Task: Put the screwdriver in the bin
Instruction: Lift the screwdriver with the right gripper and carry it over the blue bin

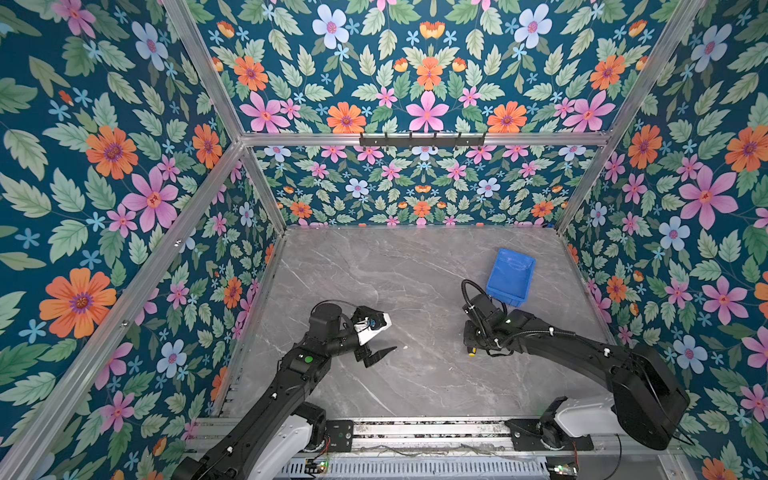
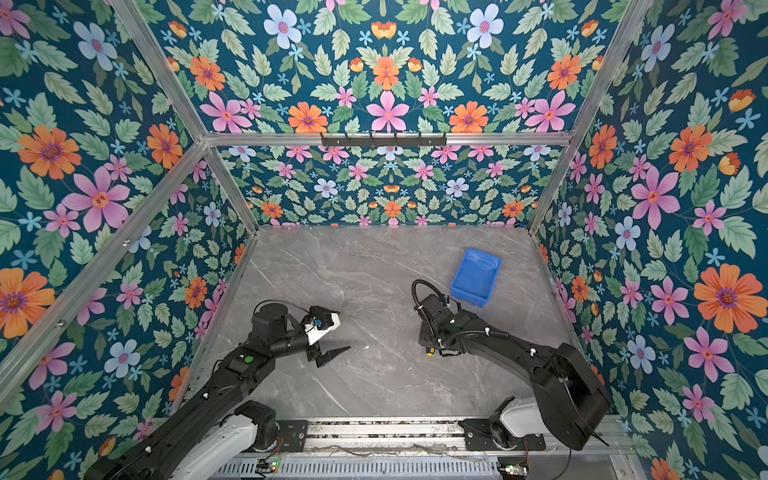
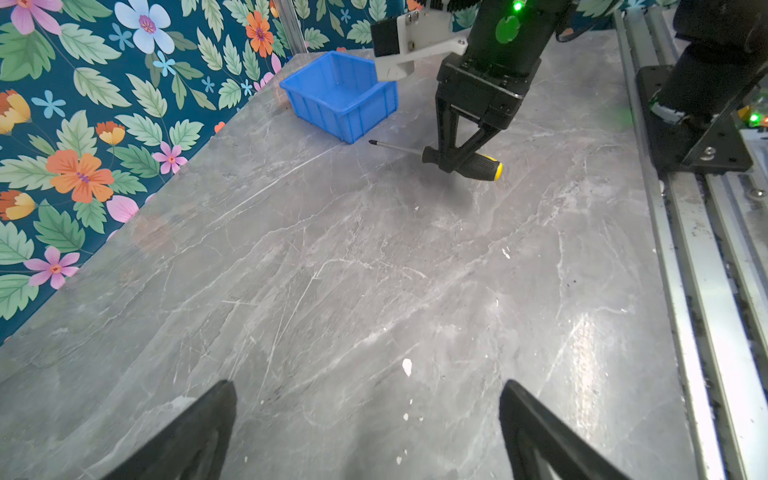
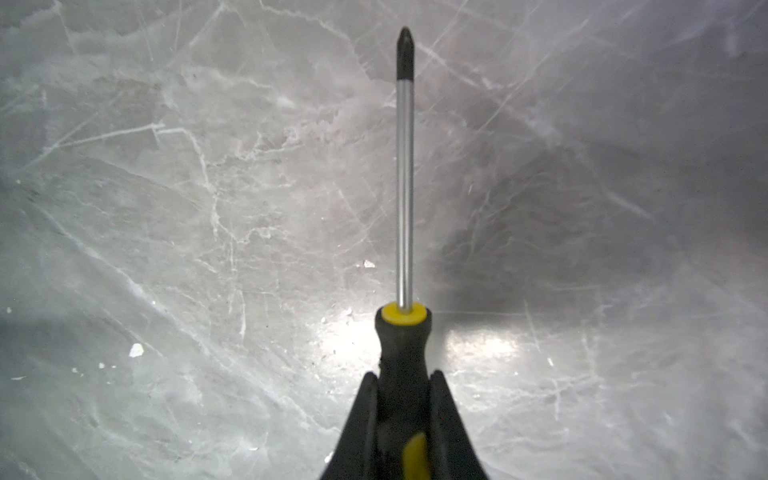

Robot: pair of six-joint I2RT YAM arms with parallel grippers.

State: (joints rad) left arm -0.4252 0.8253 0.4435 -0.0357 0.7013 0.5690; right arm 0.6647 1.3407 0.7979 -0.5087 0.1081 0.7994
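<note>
Right gripper (image 4: pixel 404 376) jaws narrow, clamped on the black handle of the screwdriver (image 4: pixel 405 187), one finger (image 4: pixel 365 415) on each side of the grip, just behind the yellow collar. Shaft sticks straight out past the fingertips, with a dark cross-head tip. From the left wrist view the right gripper (image 3: pixel 452 164) points down at the table (image 3: pixel 332 291) and the screwdriver (image 3: pixel 469 163) lies roughly level in it. Can't tell if it rests on the surface or sits just off it; there is a shadow under the handle. The yellow end pokes out on the near side of the gripper in both top views (image 1: pixel 471 351) (image 2: pixel 430 352).

The screwdriver is on the right half of the table, just near-side of the bin (image 1: pixel 505 297), not in it. Its tip points toward the bin (image 3: pixel 353 120), close to a corner of it but apart. The bin is blue, open-top, sitting far right on the table, rotated a bit, near the right wall. Nothing visible inside it.

Left gripper (image 3: pixel 368 386) jaws wide apart, holding nothing, only bare grey marble between the fingers. In both top views the left gripper (image 1: pixel 390 334) (image 2: pixel 344 333) hangs over the left-centre of the table, pointing right, well apart from the screwdriver and the bin.

Floral walls (image 1: pixel 124 166) enclose the table on the left, far and right sides.
</note>
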